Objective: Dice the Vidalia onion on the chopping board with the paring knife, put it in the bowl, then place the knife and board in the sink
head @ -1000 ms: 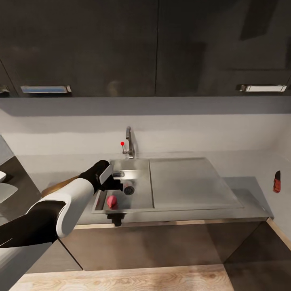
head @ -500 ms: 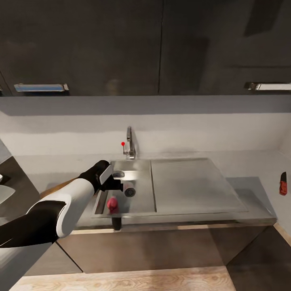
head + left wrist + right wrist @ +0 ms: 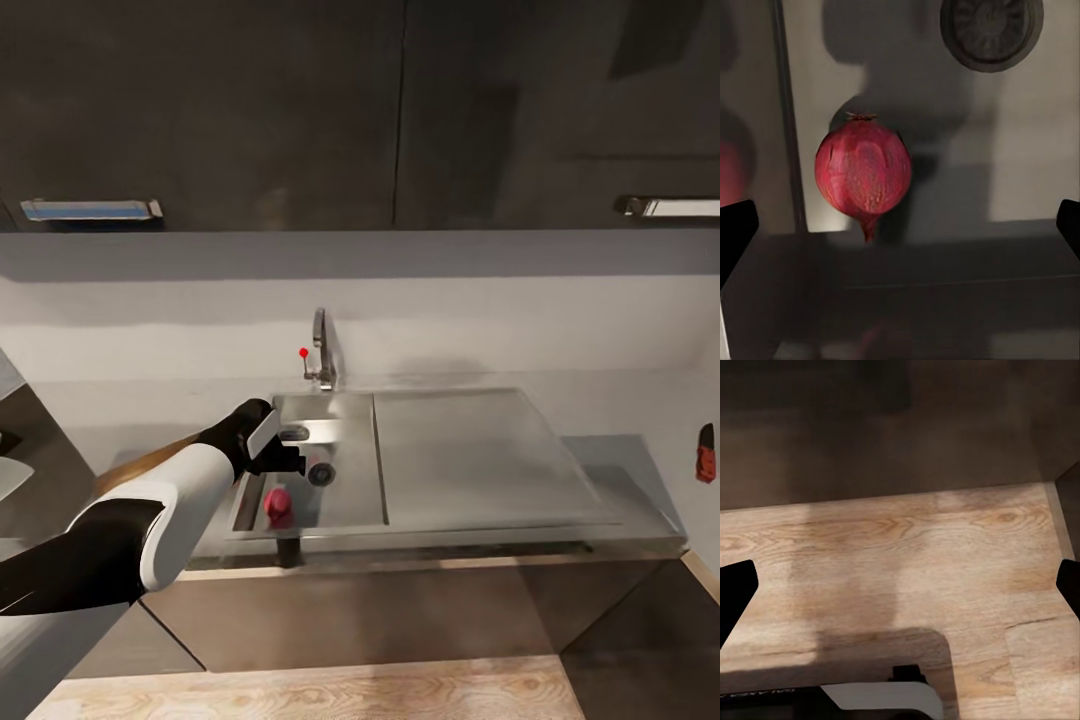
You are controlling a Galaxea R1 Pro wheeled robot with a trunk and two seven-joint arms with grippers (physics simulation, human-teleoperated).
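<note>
The Vidalia onion (image 3: 277, 503) (image 3: 862, 180), a small pink-red ball, lies on the floor of the sink (image 3: 345, 420) near its front left corner. My left gripper (image 3: 283, 465) (image 3: 900, 232) hangs open just above it, jaws spread wide, and the onion lies ahead of the gap, untouched. A brown corner of the chopping board (image 3: 150, 458) pokes out behind my left forearm. A small knife with a red handle, likely the paring knife (image 3: 706, 452), lies at the far right. My right gripper (image 3: 900, 589) is open over the wooden floor.
The round drain (image 3: 320, 473) (image 3: 991, 30) lies just beyond the onion. A chrome tap (image 3: 320, 350) with a red knob (image 3: 303, 352) stands behind the basin, and the flat drainboard (image 3: 470, 450) lies to its right. Dark wall cabinets (image 3: 400, 110) hang overhead.
The head view has shifted slightly, spreading the scene outward. My left gripper stays above the onion, open, with hardly any movement.
</note>
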